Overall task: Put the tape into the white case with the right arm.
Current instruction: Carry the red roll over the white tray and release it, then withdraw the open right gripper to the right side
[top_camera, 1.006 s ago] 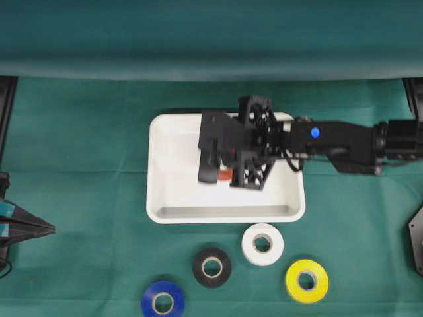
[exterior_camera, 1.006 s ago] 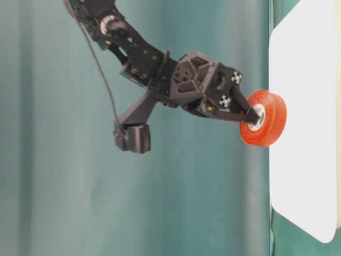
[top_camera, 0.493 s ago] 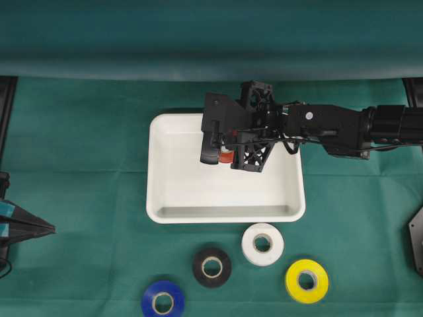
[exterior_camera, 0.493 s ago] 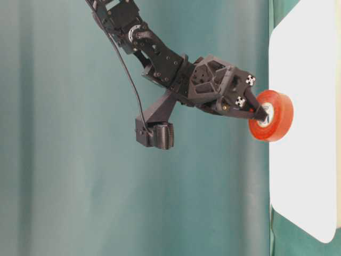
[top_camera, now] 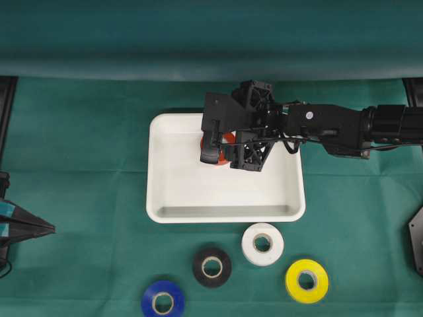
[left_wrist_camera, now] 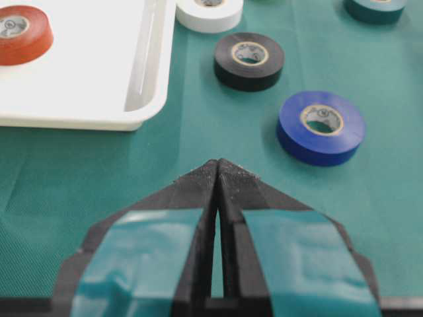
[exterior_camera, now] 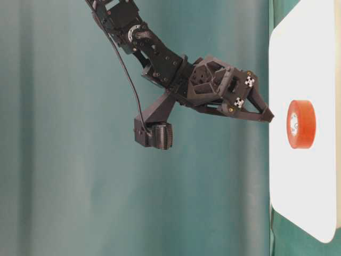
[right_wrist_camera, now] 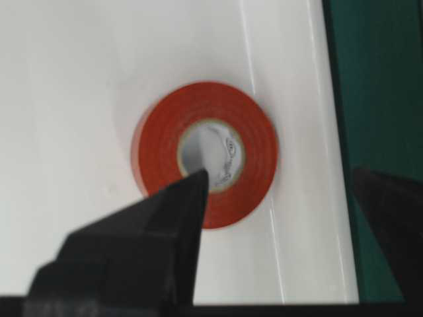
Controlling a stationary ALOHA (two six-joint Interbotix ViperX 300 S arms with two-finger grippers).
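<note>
The left gripper (left_wrist_camera: 218,173) sits pressed shut and empty at the table's left edge, well apart from the case (top_camera: 165,198). In front of it, near the table's front edge, lie a blue roll (top_camera: 162,300), a black roll (top_camera: 211,267), a white roll (top_camera: 262,244) and a yellow roll (top_camera: 307,281), none in the case.

The orange tape (top_camera: 228,140) lies flat on the case floor near the far rim, about midway along it. The right gripper (exterior_camera: 269,114) hangs just above it with its prongs spread apart and nothing between them; the table-level view shows a clear gap between tips and tape.

The job looks done for this tape, so the risk lies in the withdrawal. In the wrist view one prong (right_wrist_camera: 188,198) lines up with the tape's core hole; if the arm dips or slides sideways before lifting, that tip could catch the core and drag the tape toward the rim. A low retreat could also knock the case's far rim and shift it on the cloth.
</note>
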